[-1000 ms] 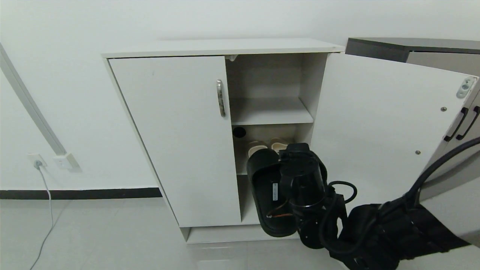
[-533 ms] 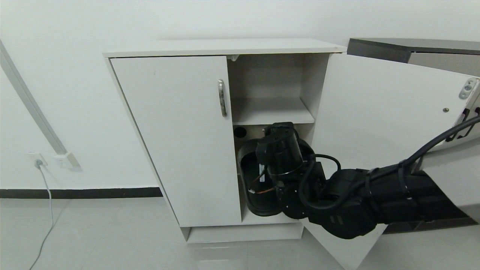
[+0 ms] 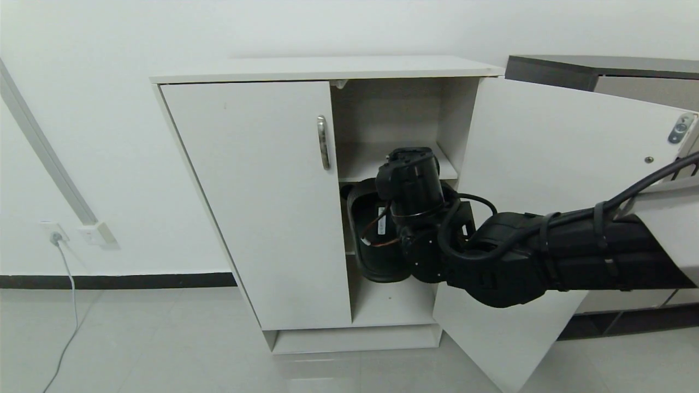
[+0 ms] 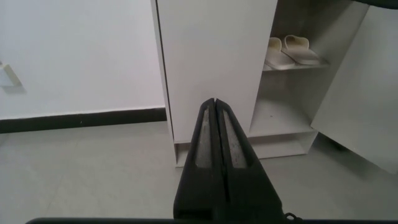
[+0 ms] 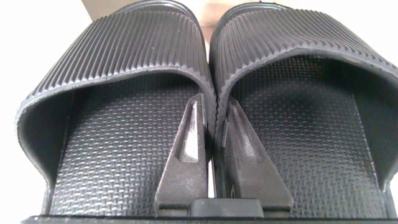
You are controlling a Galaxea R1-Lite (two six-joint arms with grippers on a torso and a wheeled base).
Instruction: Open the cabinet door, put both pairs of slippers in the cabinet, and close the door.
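Since a second ago my right arm (image 3: 546, 256) has lifted the black slippers (image 3: 374, 245) from low in front of the cabinet (image 3: 327, 68) up into its open right half. They now hang at mid height, soles facing away from the head camera, with the wrist just under the edge of the upper shelf (image 3: 360, 164).

On the right wrist camera, the right gripper (image 5: 214, 102) has one finger inside each black slipper. It is nearly closed, pinching the two adjoining inner edges together so the pair hangs as one.

The opening is tight. The closed door's edge and its metal handle (image 3: 323, 143) sit just beside the slippers on my left. The open door (image 3: 546, 164) stands swung out on my right, with the arm passing in front of it. From the head camera my own wrist hides the middle shelf.

The left wrist camera shows that middle shelf (image 4: 311, 67) with a beige pair of slippers (image 4: 292, 53) side by side on it. The left gripper (image 4: 214, 109) hangs low, well back from the cabinet, fingers pressed together and holding nothing.

A grey cabinet (image 3: 600, 71) stands behind the open door. A wall socket (image 3: 54, 236) with a cable (image 3: 68, 311) is far off to my left.
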